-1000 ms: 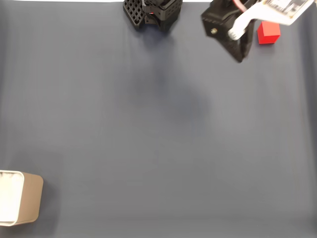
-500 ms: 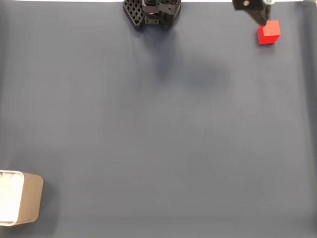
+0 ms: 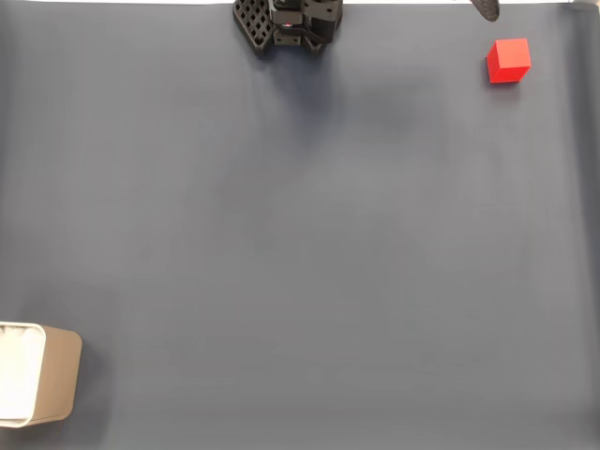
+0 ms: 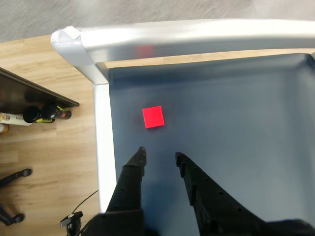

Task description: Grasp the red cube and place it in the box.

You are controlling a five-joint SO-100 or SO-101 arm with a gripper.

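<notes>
The red cube [image 3: 509,61] lies on the dark blue-grey mat near the top right corner in the fixed view. In the wrist view the red cube [image 4: 153,117] sits just ahead of my gripper [image 4: 160,155], whose two black fingers stand apart with nothing between them, hovering above the mat. Only a dark tip of the gripper [image 3: 486,8] pokes in at the top edge of the fixed view, left of and above the cube. The box [image 3: 56,380], cream inside with a tan outer wall, stands at the bottom left corner, far from the cube.
The arm's black base [image 3: 289,22] sits at the top middle of the mat. In the wrist view the table's silver frame [image 4: 197,37] and white side rail [image 4: 103,147] border the mat close to the cube; wooden floor lies beyond.
The arm has swung up and out of the fixed view towards the top edge; a second ago it hung left of the cube. The cube and box have not moved.
</notes>
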